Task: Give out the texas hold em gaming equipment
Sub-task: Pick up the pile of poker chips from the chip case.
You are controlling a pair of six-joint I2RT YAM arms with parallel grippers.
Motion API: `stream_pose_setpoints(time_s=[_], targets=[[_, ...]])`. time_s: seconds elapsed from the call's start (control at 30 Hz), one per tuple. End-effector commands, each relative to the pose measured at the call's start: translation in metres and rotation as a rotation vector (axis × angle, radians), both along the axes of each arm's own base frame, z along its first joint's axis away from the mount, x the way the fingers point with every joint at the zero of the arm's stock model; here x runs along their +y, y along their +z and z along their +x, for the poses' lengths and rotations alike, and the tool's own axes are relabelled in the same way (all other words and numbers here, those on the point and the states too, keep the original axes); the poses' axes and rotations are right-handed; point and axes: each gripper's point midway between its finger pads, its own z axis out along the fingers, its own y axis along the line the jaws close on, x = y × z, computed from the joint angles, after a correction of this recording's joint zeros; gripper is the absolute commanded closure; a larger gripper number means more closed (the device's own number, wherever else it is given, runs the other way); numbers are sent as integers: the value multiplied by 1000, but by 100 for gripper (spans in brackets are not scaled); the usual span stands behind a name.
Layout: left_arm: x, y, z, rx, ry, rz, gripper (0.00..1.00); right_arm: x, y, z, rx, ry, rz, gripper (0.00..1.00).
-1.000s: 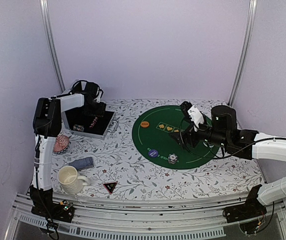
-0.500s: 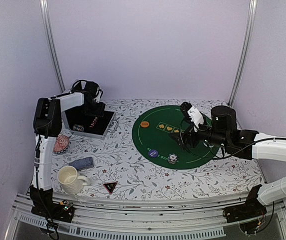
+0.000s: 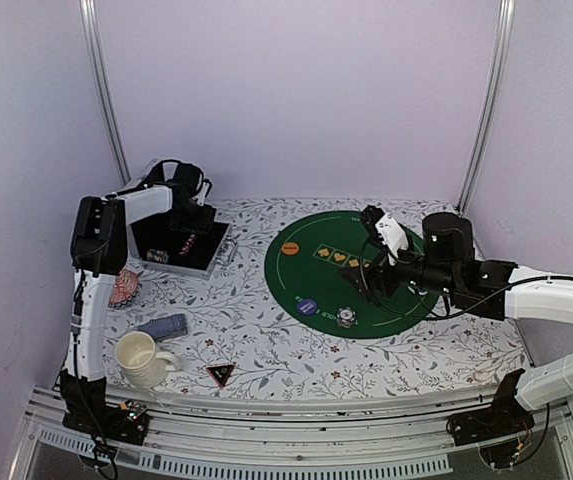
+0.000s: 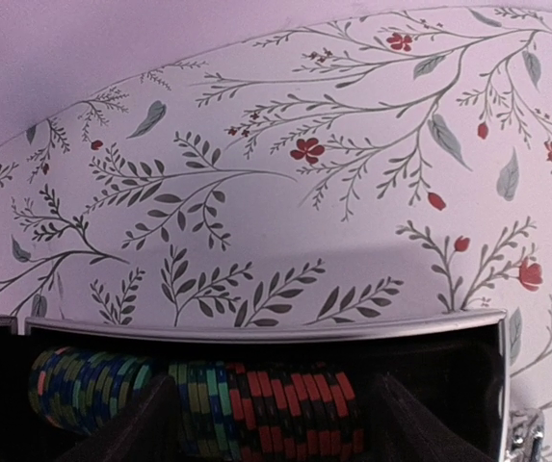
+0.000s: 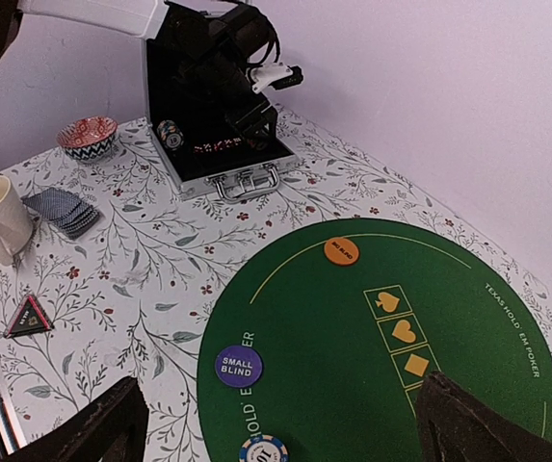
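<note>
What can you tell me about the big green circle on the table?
The green mat is round, dark green and felt-looking. It lies flat on the flowery tablecloth, right of the middle. A thin pale line runs inside its rim, pale letters read TEXAS HOLD EM POKER, and yellow boxes show a spade, heart and diamond. An orange button, a purple SMALL BLIND button and a poker chip rest on it.

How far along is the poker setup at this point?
Done: the orange button, small blind button and one chip stack sit on the green mat. In hand: the left gripper straddles a row of chips in the case; a grip is unclear. The right gripper hovers open over the mat. To do: the cards and triangular marker lie off the mat.
</note>
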Motion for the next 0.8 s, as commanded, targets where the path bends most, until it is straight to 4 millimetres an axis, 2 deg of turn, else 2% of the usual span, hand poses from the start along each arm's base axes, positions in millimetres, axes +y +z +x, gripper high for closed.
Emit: stream_pose_setpoints(time_s=[0.0,0.4,0.57,0.67,0.77], targets=[[12,-29,-6,75,24,25,29,-3,-1,-3,2,1,0,1],[26,-43,-14,131,56,-5,25,-2,-2,-3,7,4,-1,1],[33,-47,-18,152,69,2,21,-2,-3,-3,11,7,1,1],[32,-43,-18,147,64,-7,20,-1,-3,-3,12,10,0,1],[28,-31,-14,106,48,-12,19,-1,-4,-3,13,10,0,1]])
